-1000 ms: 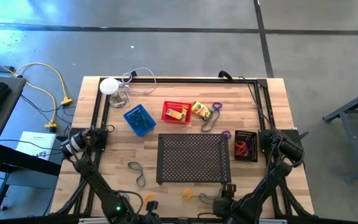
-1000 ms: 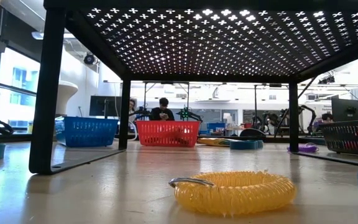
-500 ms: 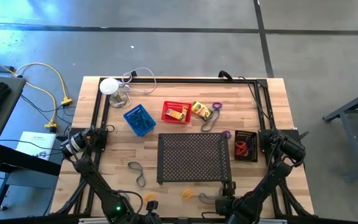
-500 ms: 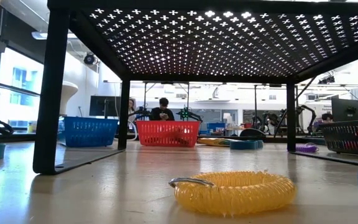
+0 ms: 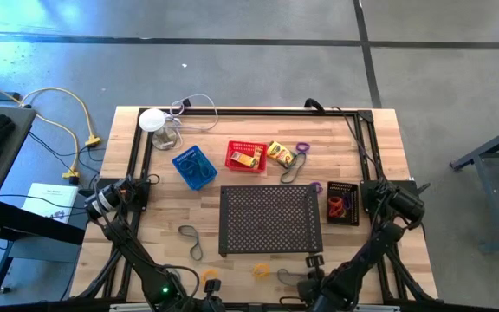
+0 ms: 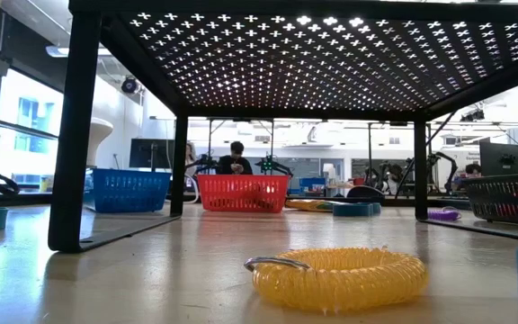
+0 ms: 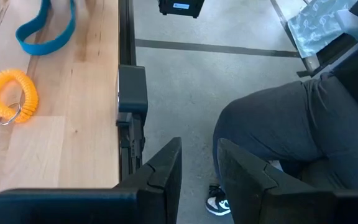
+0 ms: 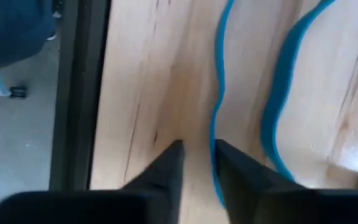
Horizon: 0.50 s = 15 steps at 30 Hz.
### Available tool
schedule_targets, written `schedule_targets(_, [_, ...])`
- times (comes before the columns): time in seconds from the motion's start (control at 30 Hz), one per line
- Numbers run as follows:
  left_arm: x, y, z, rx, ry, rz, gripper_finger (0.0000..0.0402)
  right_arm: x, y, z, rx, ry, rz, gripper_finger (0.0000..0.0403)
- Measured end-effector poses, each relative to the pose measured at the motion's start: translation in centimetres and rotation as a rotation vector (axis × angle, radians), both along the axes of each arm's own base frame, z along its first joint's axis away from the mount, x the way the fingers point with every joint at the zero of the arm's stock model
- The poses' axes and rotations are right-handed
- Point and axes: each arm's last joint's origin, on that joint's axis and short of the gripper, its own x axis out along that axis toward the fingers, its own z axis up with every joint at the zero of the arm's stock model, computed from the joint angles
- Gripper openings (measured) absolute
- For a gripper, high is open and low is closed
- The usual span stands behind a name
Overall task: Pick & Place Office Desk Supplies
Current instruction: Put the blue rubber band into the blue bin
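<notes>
three mesh baskets, two crayon boxes, one perforated tray

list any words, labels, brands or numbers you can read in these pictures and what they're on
No text can be read in any view.
Yellow crayon box beside the red basket: has printing, too small to read.
Crayon box inside the red basket: same, too small.
Paper sheet off the table's left side: dark lines of print, too small.
Label on the dark block in the left wrist view: blurred.
</notes>
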Motion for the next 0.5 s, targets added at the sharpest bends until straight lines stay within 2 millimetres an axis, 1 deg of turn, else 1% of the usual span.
schedule_targets(0.07, [0.0,0.0,0.0,0.001,-0.001,0.002,0.0098,0.2,0.0,0.0,0.007,-0.013,-0.003,0.0026])
schedule_targets(0.13, [0.0,0.0,0.0,0.014,-0.008,0.0,0.0098,0.3,0.2,0.0,0.013,-0.031,-0.009,0.0009])
schedule_targets(0.3, [0.1,0.2,0.1,0.087,-0.06,0.013,0.0098,1.3,1.1,1.1,0.045,-0.101,-0.062,0.0003])
schedule_targets(0.5, [0.3,0.4,0.3,0.211,-0.149,0.07,0.0098,2.7,2.9,4.9,0.032,-0.306,-0.002,0.0003])
